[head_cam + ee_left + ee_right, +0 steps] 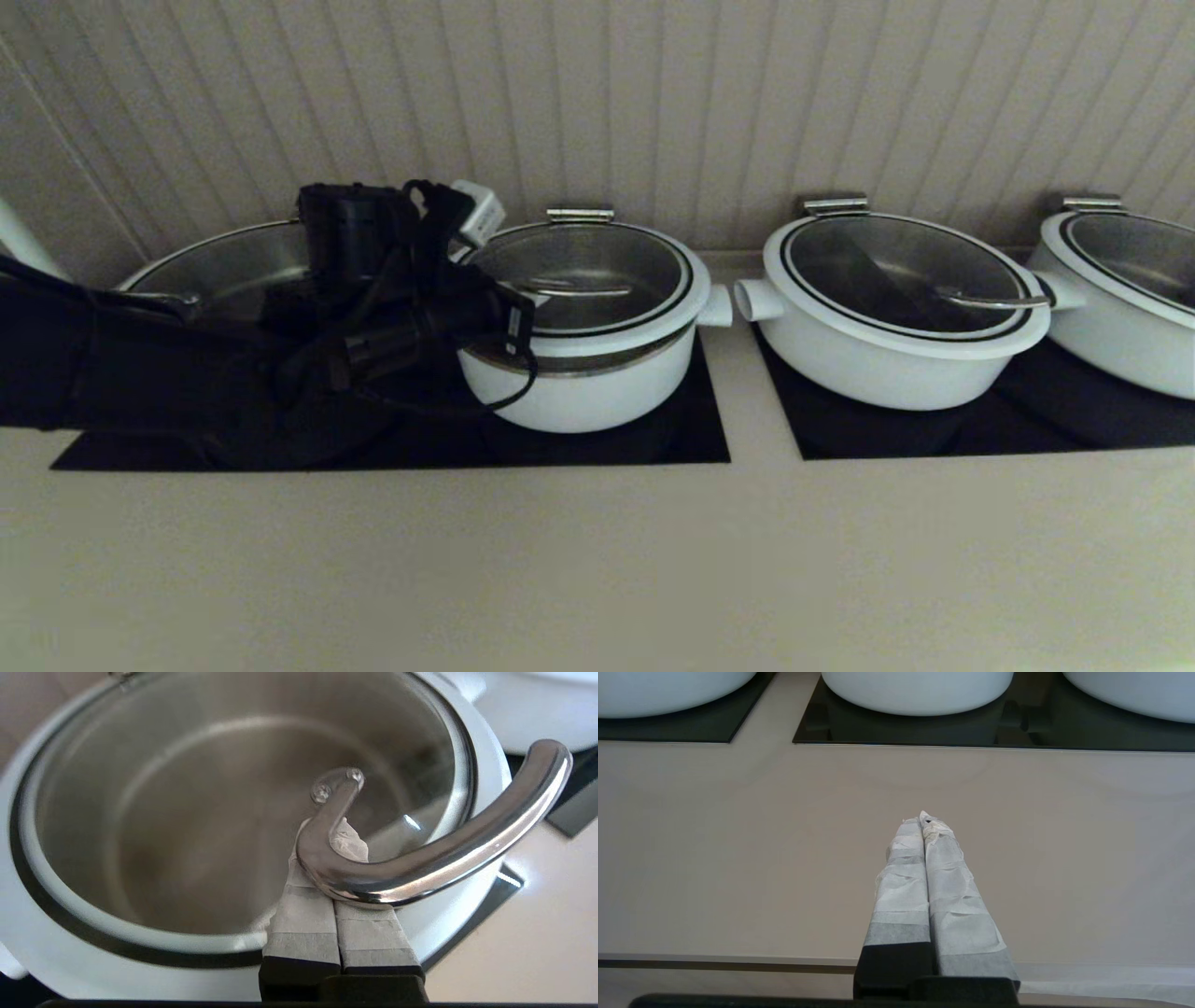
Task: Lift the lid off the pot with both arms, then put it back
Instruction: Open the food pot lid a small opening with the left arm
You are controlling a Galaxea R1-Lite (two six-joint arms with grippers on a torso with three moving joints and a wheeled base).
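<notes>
Left gripper (334,833) closed, tips hooked under the handle (434,854) of the lid (187,826), handle running crosswise. Right gripper (924,821) closed, empty, over the counter (738,858), well away.

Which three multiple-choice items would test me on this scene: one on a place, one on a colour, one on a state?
1. Where is the right gripper?
A. Over the bare counter, in front of the pots
B. Inside a pot
C. On a lid handle

2. What colour is the curved lid handle in the left wrist view?
A. Black
B. Red
C. Shiny silver

3. How are the left gripper's fingers?
A. Spread wide apart
B. Shut, tips under the handle
C. Shut on a spoon

Answers:
1. A, since the right wrist view shows only counter beneath the fingers, with the pots beyond.
2. C, since the handle is polished metal that reflects light.
3. B, since the two taped fingers lie pressed together and the handle crosses over their tips.
</notes>
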